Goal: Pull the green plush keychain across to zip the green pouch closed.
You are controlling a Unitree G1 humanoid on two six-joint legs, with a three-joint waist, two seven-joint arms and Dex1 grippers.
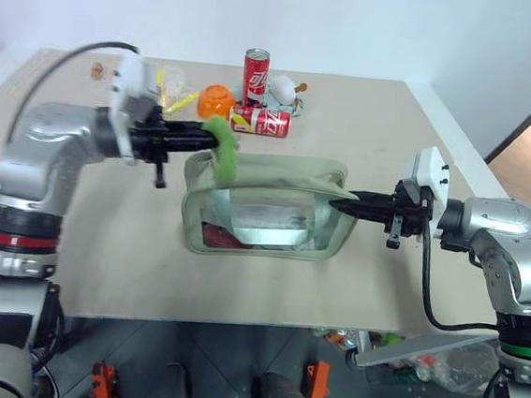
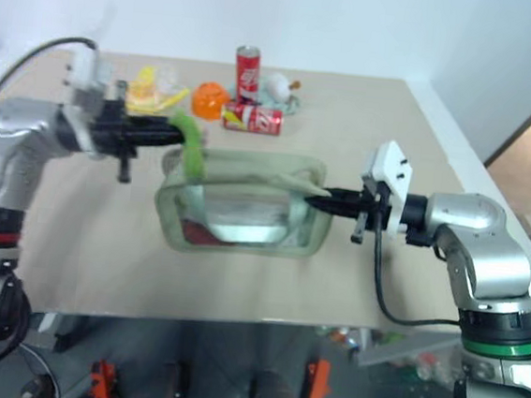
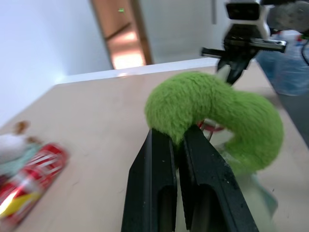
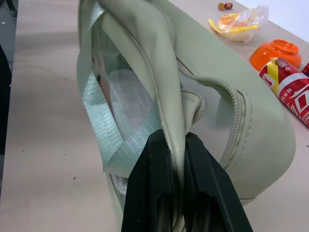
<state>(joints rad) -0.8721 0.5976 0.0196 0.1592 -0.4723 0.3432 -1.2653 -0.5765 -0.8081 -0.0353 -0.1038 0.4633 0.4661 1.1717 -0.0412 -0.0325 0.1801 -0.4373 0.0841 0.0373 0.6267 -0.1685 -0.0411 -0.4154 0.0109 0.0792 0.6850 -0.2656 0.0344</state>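
- Left claw [image 3: 179,145] clamped on the green plush keychain [image 3: 212,111] at the left end of the green pouch [image 1: 265,208].
- Right claw [image 4: 176,145] pinches the pouch's right end.
- Pouch sits mid-bench [image 1: 100,258].

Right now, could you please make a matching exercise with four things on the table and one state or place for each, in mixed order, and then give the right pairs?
Things
1. fuzzy lime-green plush keychain ring
2. pale sage-green fabric pouch
3. upright red soda can
4. red soda can lying on its side

States
A. stands at the table's far side
B. pinched in the left gripper
C. lies in front of the standing can
D. its end fabric clamped by the right gripper

Pairs: 1-B, 2-D, 3-A, 4-C
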